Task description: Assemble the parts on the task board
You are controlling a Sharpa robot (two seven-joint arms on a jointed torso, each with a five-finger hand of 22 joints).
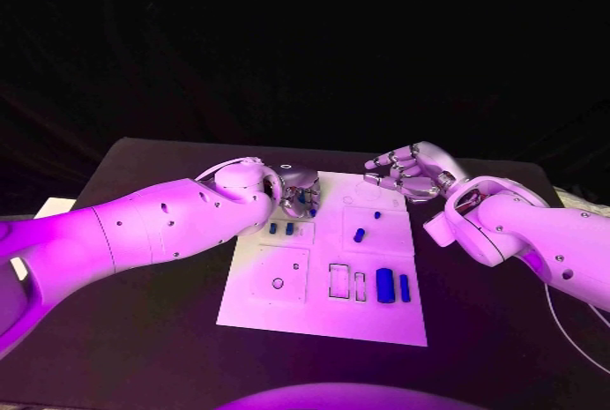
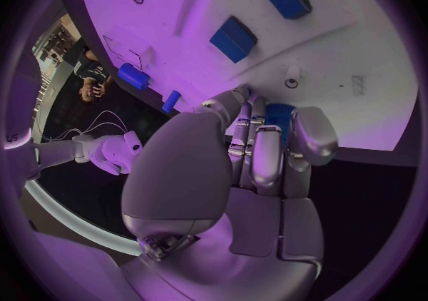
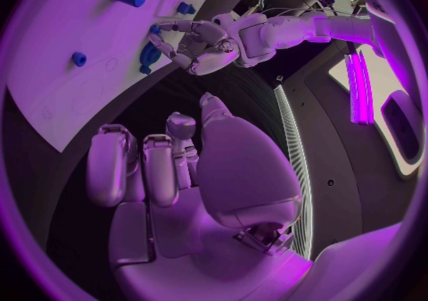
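Black tabletop (image 1: 152,163) lay under a dark backdrop, carrying the white task board (image 1: 261,304) at its middle. On the left, the left robot hand (image 1: 300,197) hung over the board's far left corner with its fingers curled down toward the surface. In the left wrist view a blue part (image 2: 282,113) showed just past the fingertips (image 2: 241,94), partly hidden by them; whether the hand actually gripped it could not be told. Just nearer than that hand, 2 small blue parts (image 1: 281,227) lay side by side on the board. Between the 2 hands sat another small blue part (image 1: 361,234), with a tiny one (image 1: 376,213) just beyond it. Toward the near edge, well apart from both hands, 2 taller blue parts (image 1: 393,286) stood beside 2 outlined rectangular slots (image 1: 348,283). On the right, the right robot hand (image 1: 405,175) hovered above the board's far right corner, fingers bent inward and holding nothing, clear of the surface.
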